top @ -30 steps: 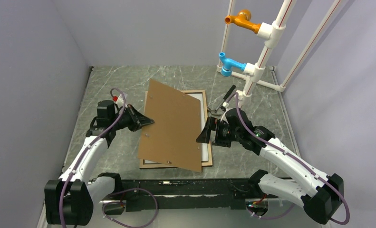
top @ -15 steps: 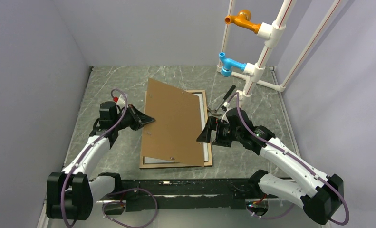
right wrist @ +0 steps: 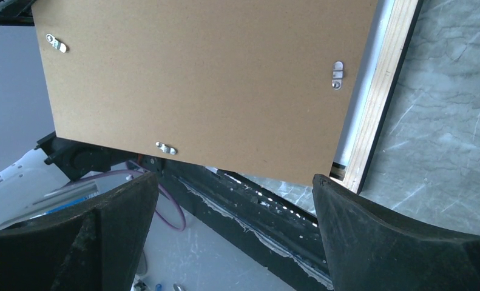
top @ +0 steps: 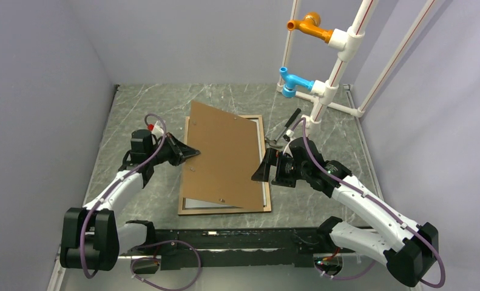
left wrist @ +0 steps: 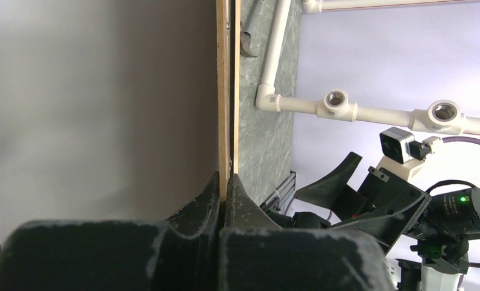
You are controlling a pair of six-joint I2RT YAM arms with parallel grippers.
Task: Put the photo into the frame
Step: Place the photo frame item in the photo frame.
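The frame lay back-up on the worktop, its brown rails showing along the near and right sides. Inside those rails a pale strip showed, most likely the plain back of the photo, already lying face down in the opening, though too little of it was visible to be sure. Over both hung the backing board, tilted and skewed, its left side raised and its right edge down near the frame's right rail. The left tool was pinched shut on the board's left edge. The right tool stood wide open just beside the board's right edge, holding nothing. By that reading the photo was in place. What remained was to square the board to the rails, lower it flat into the recess, and probably turn its small metal clips to lock it.
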